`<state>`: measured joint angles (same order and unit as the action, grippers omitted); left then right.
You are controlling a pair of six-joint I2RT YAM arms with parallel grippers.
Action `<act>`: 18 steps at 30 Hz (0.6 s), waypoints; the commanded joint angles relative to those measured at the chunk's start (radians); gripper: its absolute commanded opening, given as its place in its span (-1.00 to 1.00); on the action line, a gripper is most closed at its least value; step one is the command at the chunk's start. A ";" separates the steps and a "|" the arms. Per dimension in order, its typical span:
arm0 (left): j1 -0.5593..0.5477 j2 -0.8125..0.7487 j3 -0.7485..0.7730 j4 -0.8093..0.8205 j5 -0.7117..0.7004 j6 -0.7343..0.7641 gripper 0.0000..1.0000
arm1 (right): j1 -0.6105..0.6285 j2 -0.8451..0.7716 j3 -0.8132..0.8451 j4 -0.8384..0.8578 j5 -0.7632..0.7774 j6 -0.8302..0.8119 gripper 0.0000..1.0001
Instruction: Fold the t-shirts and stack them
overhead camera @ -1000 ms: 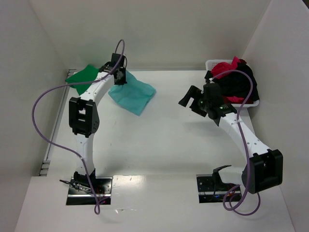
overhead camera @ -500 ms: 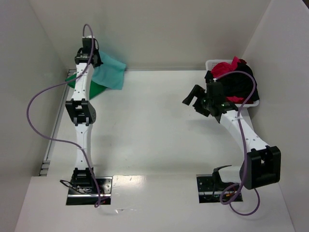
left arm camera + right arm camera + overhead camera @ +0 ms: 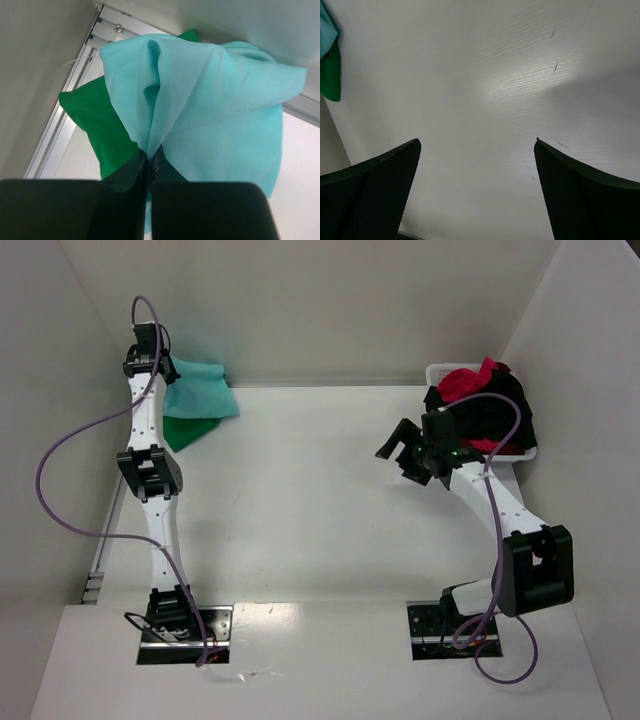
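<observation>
Table (image 3: 320, 510), far-left corner: teal t-shirt (image 3: 200, 398) now

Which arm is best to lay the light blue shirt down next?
Left. The left gripper is shut on the teal t-shirt, hanging right by the green t-shirt. The right gripper is open, empty, far away beside the basket.

The teal shirt (image 3: 200, 400) is hanging bunched above the green shirt (image 3: 185, 431) far left, red shirt (image 3: 462, 383) and black shirt (image 3: 508, 412) lying heaped far right.
</observation>
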<state>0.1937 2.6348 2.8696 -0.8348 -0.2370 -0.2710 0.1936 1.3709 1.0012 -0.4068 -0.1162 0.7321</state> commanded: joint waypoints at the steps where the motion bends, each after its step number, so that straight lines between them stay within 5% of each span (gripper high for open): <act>1: 0.038 0.022 0.016 -0.017 -0.044 -0.042 -1.00 | -0.006 0.005 0.042 0.017 0.010 0.023 0.99; 18: 0.118 0.040 0.002 -0.090 -0.016 -0.097 -1.00 | -0.006 0.029 0.047 0.008 0.010 0.041 0.99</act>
<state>0.3123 2.6713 2.8685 -0.9106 -0.2506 -0.3481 0.1936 1.3832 1.0018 -0.4068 -0.1162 0.7658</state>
